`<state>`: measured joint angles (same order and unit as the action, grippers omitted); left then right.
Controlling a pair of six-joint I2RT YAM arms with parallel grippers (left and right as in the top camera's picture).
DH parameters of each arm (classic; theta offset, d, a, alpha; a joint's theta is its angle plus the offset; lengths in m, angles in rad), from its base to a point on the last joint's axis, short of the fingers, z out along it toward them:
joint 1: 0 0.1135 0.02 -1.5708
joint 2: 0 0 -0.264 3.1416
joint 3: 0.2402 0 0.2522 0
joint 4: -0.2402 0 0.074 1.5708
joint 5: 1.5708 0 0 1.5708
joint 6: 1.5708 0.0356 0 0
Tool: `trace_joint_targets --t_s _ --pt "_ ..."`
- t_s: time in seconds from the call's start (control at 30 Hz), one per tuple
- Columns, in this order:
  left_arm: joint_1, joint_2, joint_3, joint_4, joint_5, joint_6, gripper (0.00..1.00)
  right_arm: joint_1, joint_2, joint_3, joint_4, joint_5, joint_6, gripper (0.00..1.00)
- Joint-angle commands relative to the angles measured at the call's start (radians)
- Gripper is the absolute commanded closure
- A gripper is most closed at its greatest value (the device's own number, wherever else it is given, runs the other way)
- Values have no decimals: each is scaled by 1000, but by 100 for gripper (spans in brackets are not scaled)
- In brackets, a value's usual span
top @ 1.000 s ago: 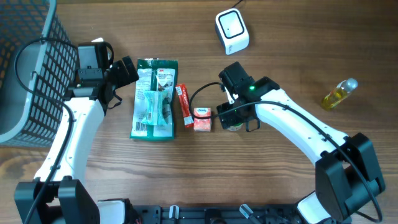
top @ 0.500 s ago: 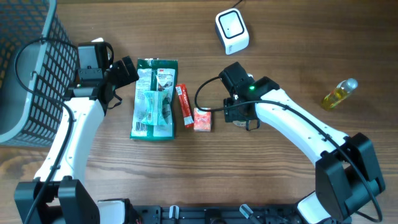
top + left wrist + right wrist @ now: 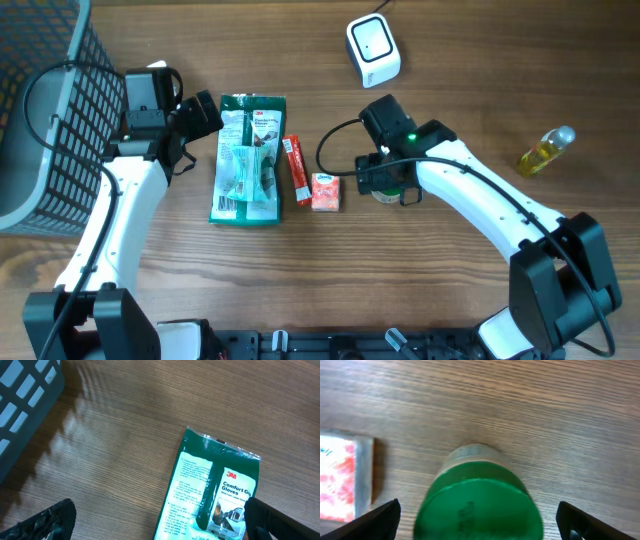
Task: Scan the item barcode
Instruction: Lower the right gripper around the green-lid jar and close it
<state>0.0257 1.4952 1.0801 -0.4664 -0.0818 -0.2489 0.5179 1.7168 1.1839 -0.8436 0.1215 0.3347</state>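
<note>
1. Fingers first: the right fingers (image 3: 377,517) stand wide, straddling the green-lidded jar (image 3: 477,507) without touching it. The left fingers (image 3: 47,520) are just as wide and hold nothing.
2. Biggest is the basket (image 3: 40,120), at the left edge of the surface (image 3: 450,300), well apart from the work.
3. Next, the glove packet (image 3: 248,158) lies flat below the left fingers.
4. Then the scanner (image 3: 372,48) sits at the far side.
5. Smallest, the jar stands upright just beside the red box (image 3: 325,190). To grip well, centre over it, drop below the lid and close squarely on the body. Leave the label (no barcode in view) free to face the scanner.
</note>
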Motion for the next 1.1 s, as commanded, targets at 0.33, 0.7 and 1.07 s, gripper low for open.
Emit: trace_joint_targets --t_s 0.33,0.7,1.07 --pt "3 -3 8 3 -10 9 0 -1 29 -15 20 -11 -72 11" --pt "3 -3 8 3 -10 9 0 -2 93 -14 16 -72 147 28" --pt "3 -3 8 3 -10 9 0 -3 93 -14 13 -79 217 0"
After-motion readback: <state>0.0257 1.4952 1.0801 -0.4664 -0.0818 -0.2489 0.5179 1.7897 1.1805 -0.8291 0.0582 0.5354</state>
